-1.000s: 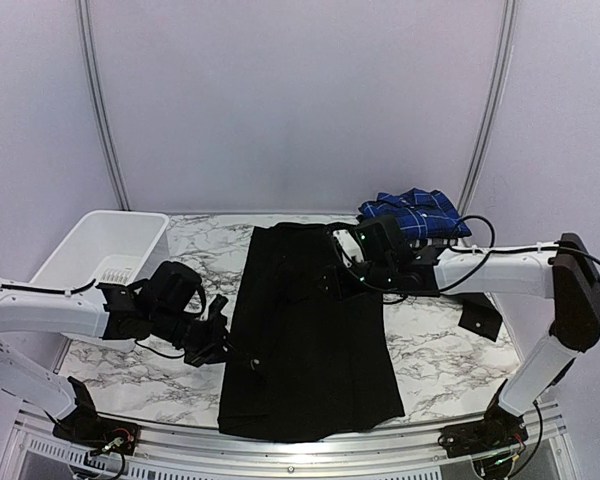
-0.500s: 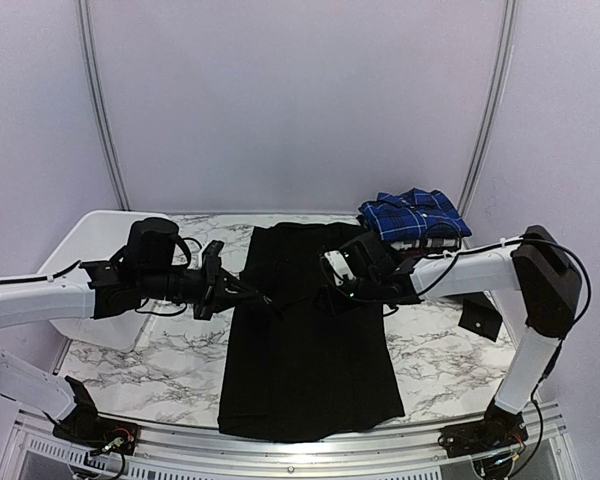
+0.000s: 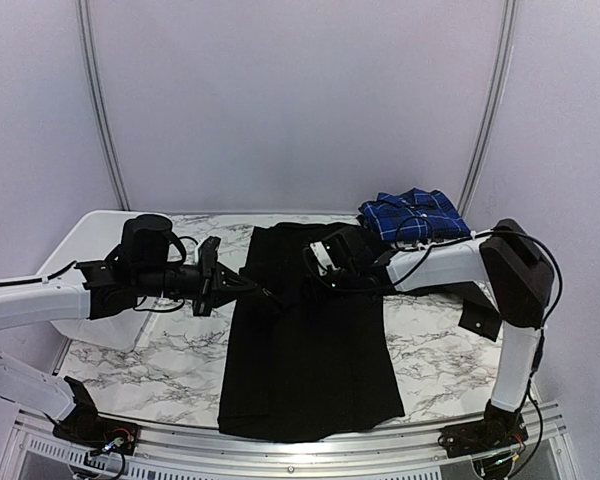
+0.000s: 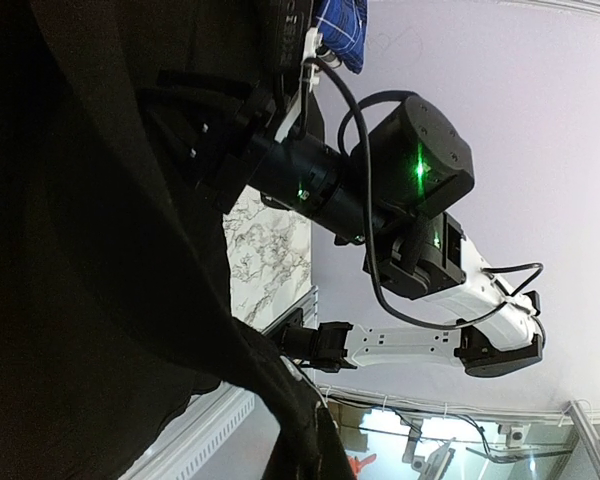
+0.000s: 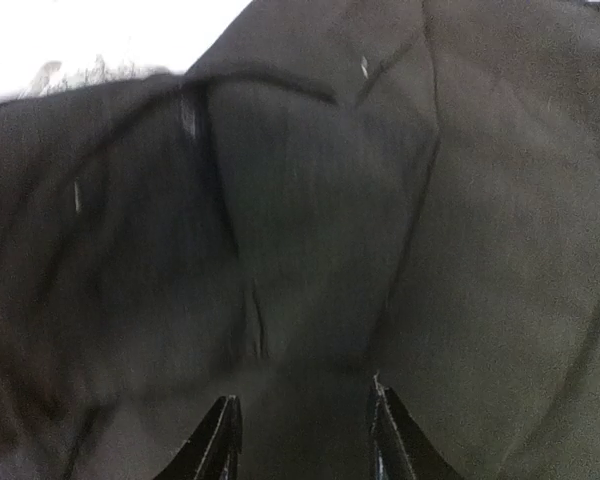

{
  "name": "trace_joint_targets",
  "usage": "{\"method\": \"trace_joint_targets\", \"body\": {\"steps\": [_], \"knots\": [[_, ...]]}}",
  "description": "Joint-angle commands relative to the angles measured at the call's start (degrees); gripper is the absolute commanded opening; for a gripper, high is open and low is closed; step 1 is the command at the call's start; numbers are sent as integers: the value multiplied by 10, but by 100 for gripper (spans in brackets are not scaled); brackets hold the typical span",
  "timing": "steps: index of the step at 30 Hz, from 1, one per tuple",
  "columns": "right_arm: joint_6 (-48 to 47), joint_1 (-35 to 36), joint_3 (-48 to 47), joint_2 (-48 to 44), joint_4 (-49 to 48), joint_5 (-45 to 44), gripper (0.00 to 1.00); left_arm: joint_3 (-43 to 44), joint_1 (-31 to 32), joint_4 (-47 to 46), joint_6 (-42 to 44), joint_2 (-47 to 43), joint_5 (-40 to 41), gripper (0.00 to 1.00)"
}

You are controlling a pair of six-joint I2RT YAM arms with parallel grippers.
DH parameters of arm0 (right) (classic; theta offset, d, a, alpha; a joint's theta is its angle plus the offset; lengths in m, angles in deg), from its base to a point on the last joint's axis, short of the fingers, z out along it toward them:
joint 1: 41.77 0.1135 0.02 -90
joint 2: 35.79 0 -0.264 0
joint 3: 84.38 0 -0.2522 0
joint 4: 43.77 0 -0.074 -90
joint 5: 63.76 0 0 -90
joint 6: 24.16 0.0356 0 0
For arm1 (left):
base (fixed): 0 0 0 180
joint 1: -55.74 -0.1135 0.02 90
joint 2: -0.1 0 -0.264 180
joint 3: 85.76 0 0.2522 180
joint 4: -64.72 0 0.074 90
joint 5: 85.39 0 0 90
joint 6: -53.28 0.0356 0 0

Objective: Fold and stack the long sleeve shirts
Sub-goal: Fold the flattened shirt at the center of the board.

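Left gripper [image 3: 263, 294] clamps the left edge of the black shirt [image 3: 310, 360] spread on the desk [image 3: 445, 335], right gripper [image 5: 302, 395] part-open above its far half: a side fold seems underway, next needing the edge carried inward

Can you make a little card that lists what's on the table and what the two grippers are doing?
table: white marble
black shirt: spread out in the middle
blue plaid shirt: folded, far right corner
white basket: far left side
left gripper: shut on the black shirt's left edge
right gripper: open, just above the black shirt
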Motion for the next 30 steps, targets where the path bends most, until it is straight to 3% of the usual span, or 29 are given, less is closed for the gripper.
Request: {"method": "trace_joint_targets", "body": {"steps": [1,17,24,30], "knots": [[-5,-5,-72,44,11,-45,37,20,-3,-20,0,7,-9,0],[0,-8,-124,118,44,-49,26,15,-3,-20,5,12,-11,0],[-7,-11,-133,114,61,-59,2,-4,-4,-15,3,2,-12,0],[-14,-44,-121,96,68,-31,0,-54,-7,36,7,-37,-10,0]]}}
